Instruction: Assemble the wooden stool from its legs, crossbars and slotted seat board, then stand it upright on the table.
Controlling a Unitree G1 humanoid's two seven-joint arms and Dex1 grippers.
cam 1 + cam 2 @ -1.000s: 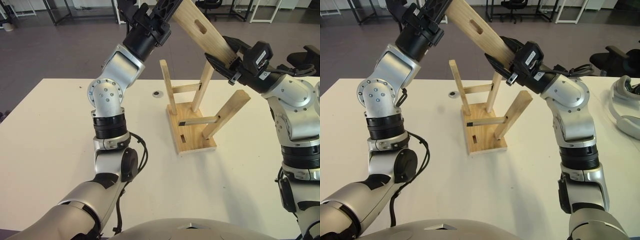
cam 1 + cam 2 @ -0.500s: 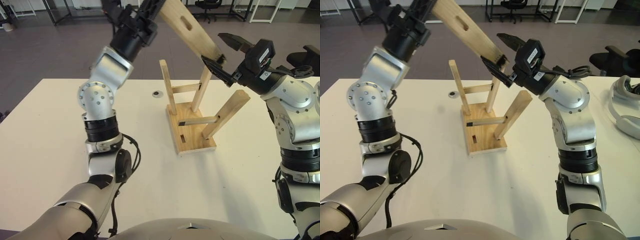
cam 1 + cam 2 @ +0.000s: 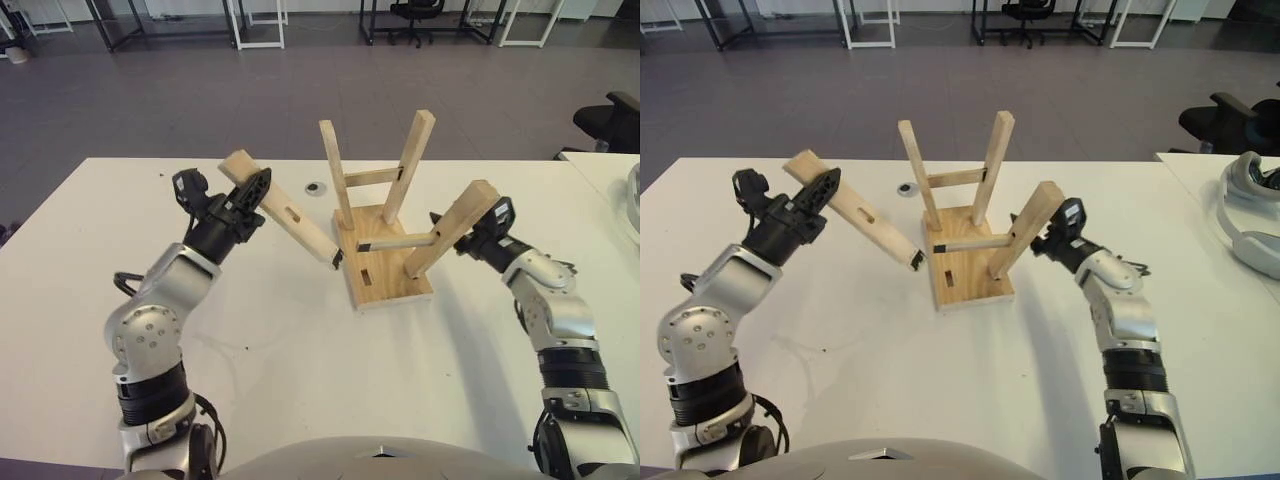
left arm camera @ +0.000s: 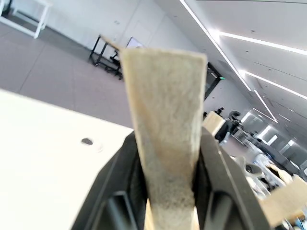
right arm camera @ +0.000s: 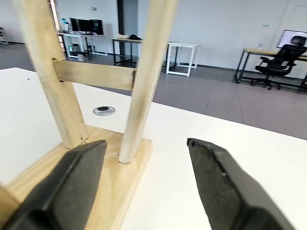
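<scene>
I am viewing the seat board [image 3: 392, 288] lying flat on the table [image 3: 80, 260], with two upright legs [image 3: 337, 170] on it, joined by a crossbar [image 3: 372, 177], and a third leg [image 3: 455, 225] leaning to the right. My left gripper [image 3: 252, 192] is pinching a loose slotted leg [image 3: 295, 222], which is slanting down to just beside the board's left edge. My right gripper [image 3: 478, 232] is hovering beside the leaning leg, jaws spread.

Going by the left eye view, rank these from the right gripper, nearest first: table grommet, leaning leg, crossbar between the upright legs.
1. Leaning leg: right beside the right gripper, at the right side of the seat board.
2. Crossbar: joining the two upright legs, at the board's far end.
3. Table grommet: farther left, on the table beyond the board.
</scene>
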